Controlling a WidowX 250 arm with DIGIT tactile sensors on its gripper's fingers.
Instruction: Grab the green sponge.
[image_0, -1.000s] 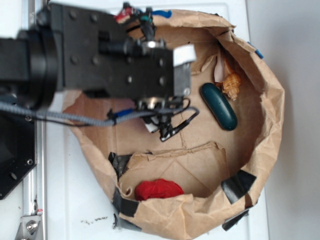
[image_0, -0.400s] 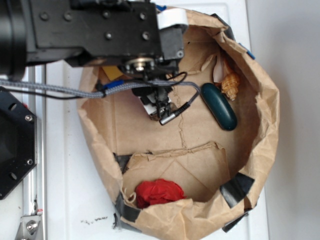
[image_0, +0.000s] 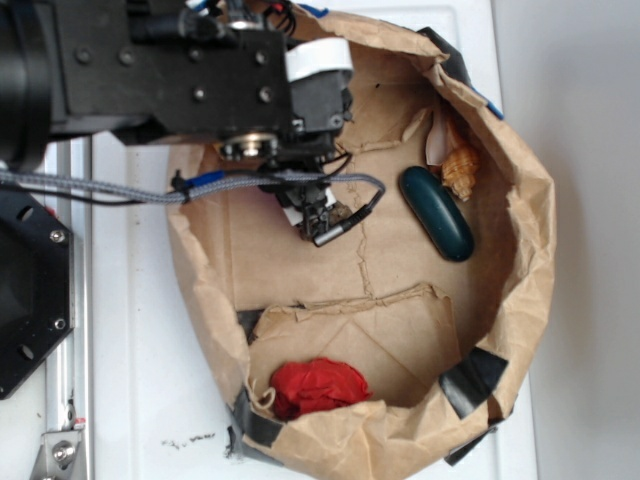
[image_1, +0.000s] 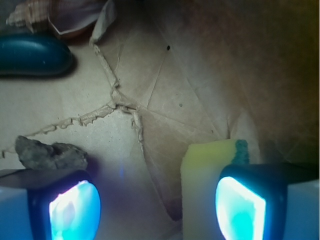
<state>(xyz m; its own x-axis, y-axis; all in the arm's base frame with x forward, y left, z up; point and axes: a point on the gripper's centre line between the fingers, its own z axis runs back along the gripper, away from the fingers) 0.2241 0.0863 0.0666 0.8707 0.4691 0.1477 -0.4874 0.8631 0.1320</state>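
Note:
In the wrist view the green sponge lies on the brown paper floor, a yellow block with a thin dark green layer along its right side. My gripper is open and low over the paper. The sponge sits inside the gap, against the right finger; the left finger is well apart from it. In the exterior view the gripper hangs under the black arm in the upper left of the paper bag, and the sponge is hidden beneath it.
A dark teal capsule lies to the right beside a tan shell. A grey lump sits just beyond the left finger. A red cloth rests in the lower pocket. The bag's crumpled paper wall rings everything.
In the exterior view the arm and gripper have shifted toward the top and slightly left, from the bag's middle to its upper left part. The other objects have not moved.

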